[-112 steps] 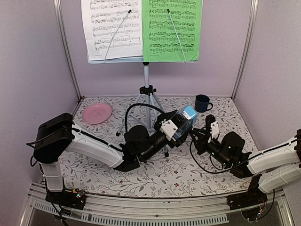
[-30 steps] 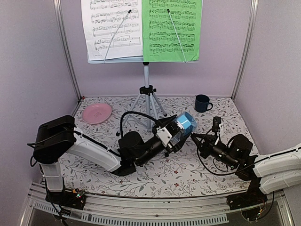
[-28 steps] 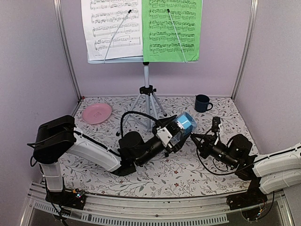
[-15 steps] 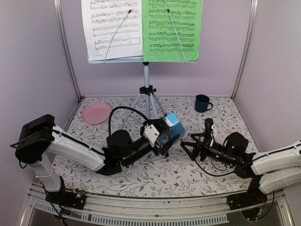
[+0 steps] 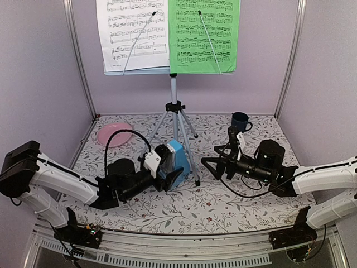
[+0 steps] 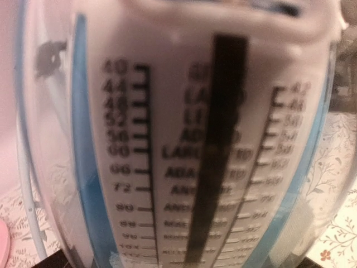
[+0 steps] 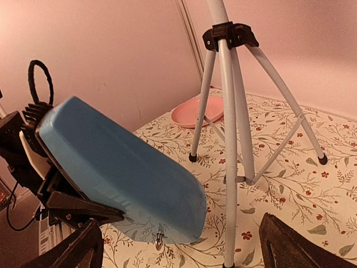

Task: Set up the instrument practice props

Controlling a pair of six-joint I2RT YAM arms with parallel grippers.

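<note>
Left arm [image 5: 67, 181] low, outstretched, left pincer [image 5: 166, 166] gripping metronome [image 5: 177, 159]; right arm [image 5: 318, 173] extended leftward, right pincer [image 5: 218, 154] wide apart, empty.

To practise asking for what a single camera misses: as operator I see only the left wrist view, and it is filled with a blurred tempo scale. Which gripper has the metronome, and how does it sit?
Observer: The left gripper holds the blue metronome, which is tilted and not standing on its base.
Operator: What is beside it?
Observer: A leg of the silver tripod runs between it and the right arm in the top view.
Operator: And the other gripper?
Observer: The right gripper is open. It faces the metronome but is apart from it.
</note>
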